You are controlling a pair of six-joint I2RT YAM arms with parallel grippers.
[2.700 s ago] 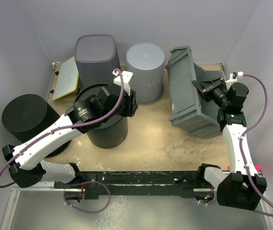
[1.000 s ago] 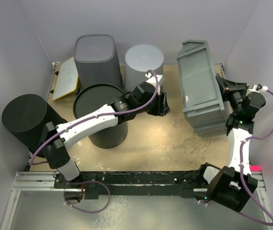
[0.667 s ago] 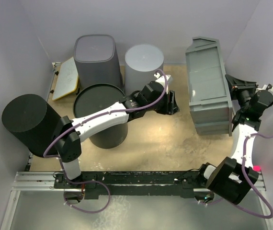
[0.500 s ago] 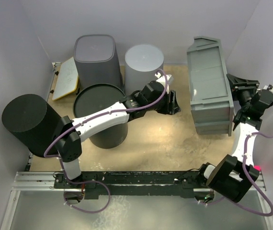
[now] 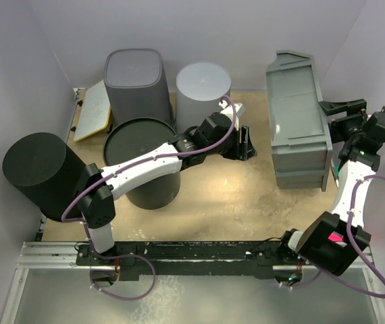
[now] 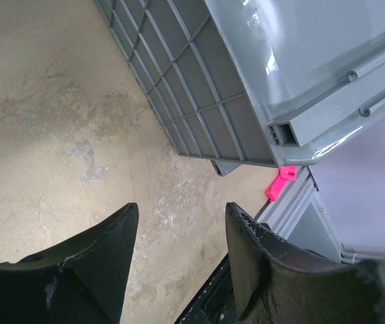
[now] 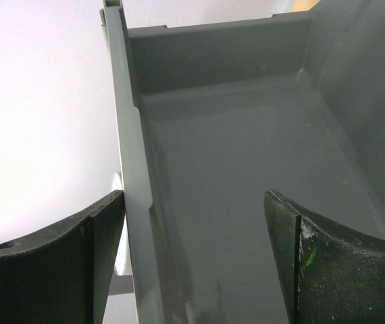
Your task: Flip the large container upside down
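Four bins stand on the left of the table (image 5: pixel 213 202): a black drum (image 5: pixel 34 169), a square bin (image 5: pixel 136 79), a dark round bin (image 5: pixel 142 158) and a pale drum (image 5: pixel 204 88). My left gripper (image 5: pixel 244 144) hangs spread and empty near the one crate (image 5: pixel 297 115), which stands on its side at the right. Only the left wrist shows its ribbed base. Only the right wrist shows its bare inside, with my right gripper (image 5: pixel 331 116) spread across the rim.

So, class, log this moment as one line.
large container: tipped on its side | left gripper: open, off it | right gripper: open, astride its rim
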